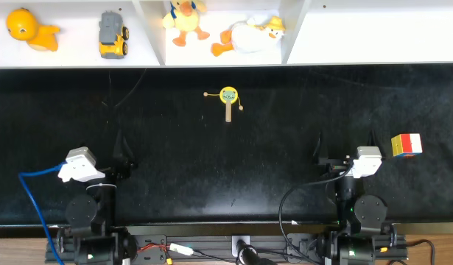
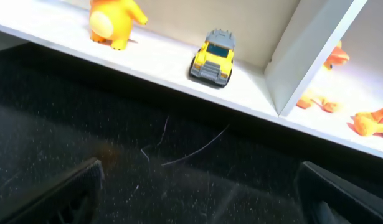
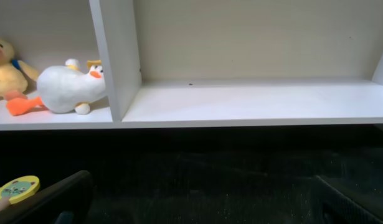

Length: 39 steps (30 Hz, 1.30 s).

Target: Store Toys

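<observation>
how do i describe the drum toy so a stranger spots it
Find the white shelf beyond the black table. The drum toy lies on the table before its middle compartment. It alone has a round face on a stick.

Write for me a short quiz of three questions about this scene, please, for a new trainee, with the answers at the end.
1. True or false: the toy truck stands in the same compartment of the shelf as the orange duck.
2. Which toy lies on the black mat, nearest the right arm's base?
A. the orange duck
B. the coloured cube
C. the toy truck
3. How many toys lie on the mat, outside the shelf?

Key: 1. True. 2. B. 3. Two: the coloured cube and the rattle drum.
</observation>
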Each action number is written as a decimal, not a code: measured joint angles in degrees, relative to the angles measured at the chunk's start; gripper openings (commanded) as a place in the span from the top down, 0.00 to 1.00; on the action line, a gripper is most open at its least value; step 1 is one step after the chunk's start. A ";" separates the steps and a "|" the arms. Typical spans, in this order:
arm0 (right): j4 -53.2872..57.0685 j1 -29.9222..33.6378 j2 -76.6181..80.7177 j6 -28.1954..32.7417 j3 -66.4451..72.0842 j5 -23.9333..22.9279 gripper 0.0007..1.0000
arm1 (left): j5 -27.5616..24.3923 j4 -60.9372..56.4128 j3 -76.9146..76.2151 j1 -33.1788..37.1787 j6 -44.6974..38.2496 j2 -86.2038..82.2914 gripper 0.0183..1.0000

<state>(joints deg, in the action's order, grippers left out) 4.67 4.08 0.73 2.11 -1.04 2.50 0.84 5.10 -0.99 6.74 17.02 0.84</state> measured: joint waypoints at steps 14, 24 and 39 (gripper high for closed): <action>0.02 0.00 0.00 0.00 0.00 0.00 0.00 | -0.04 -0.02 0.00 0.00 -0.85 0.00 0.00; 0.00 0.00 0.00 -0.02 0.00 0.00 0.00 | -0.04 -0.02 0.00 0.00 -0.90 0.00 0.00; 0.02 0.00 0.00 0.00 0.00 0.00 0.01 | -0.04 -0.02 0.00 0.00 -0.90 0.00 0.00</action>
<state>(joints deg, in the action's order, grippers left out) 4.69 4.08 0.73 2.11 -1.04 2.50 0.80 5.08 -0.99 6.74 16.12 0.84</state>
